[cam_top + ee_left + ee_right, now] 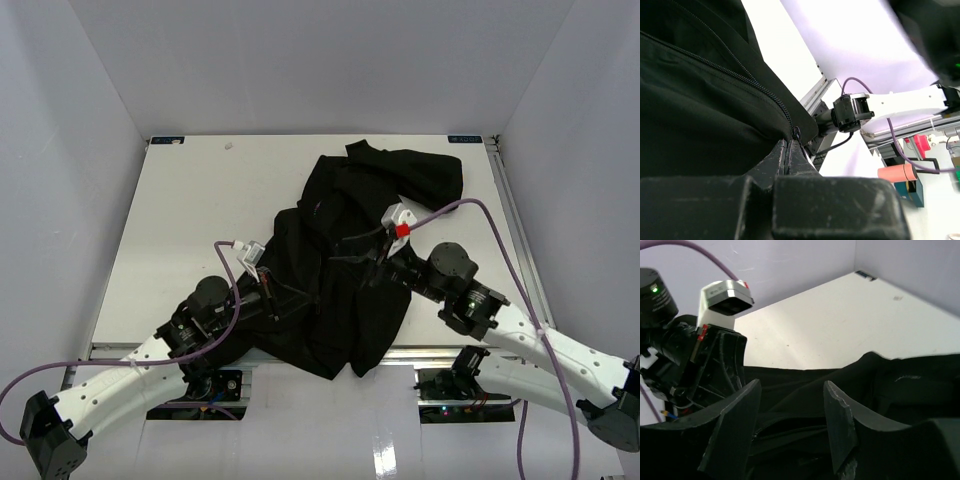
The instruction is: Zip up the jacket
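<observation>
Black fabric is covering the middle of the white table point(190, 190). The jacket point(345, 300) is lying crumpled, spreading from near the far right corner down to the near edge. There its lowest fold is reaching just over the edge between the two arm bases.

The left gripper point(270, 292) is holding the jacket's zipper end up well above the table, close to the near edge. In the left wrist view its fingers point(782, 157) are sitting tight together with a fold of the cloth pinched between them. The zipper point(740, 77) is running as a toothed line across the fabric and ending right at the fingertips. Whether the two halves of the zipper are joined along that line, I cannot tell.

The right gripper point(383, 262) is hovering over the jacket's right-hand part, towards the middle of the table. In the right wrist view its fingers point(837, 410) are standing well apart, with only loose cloth lying below the gap and nothing gripped. A purple cable point(480, 215) is arching above the right arm.
</observation>
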Available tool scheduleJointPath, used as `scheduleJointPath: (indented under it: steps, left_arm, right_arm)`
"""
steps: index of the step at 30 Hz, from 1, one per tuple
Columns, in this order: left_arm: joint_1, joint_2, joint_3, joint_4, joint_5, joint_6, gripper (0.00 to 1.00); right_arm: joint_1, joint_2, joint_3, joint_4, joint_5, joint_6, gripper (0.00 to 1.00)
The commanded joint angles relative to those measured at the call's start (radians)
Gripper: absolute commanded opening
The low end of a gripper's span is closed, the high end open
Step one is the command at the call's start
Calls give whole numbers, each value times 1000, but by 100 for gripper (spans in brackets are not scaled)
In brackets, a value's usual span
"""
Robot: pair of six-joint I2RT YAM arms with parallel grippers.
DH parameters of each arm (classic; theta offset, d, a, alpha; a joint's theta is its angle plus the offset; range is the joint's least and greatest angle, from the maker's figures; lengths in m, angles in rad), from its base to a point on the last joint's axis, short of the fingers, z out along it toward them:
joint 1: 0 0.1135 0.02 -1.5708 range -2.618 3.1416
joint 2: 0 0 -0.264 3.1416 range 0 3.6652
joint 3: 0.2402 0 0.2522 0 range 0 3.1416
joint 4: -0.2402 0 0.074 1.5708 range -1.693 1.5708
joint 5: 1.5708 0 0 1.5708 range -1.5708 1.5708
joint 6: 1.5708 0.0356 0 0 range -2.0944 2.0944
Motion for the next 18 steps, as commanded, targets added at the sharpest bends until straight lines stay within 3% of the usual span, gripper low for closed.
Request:
scheduleJointPath:
  steps: [1,6,18]
  left_arm:
    - [-3,2,42,10,67,-31,0]
    - [-3,-15,45,-11,56,-26,0]
    - [-3,-30,40,-48,31,-19,0]
  right_arm:
    - [226,-60,78,-235,259,-327,58]
    - [457,-25,79,-291,487,-497,54]
    - [664,11,-54,-159,509,-667,59]
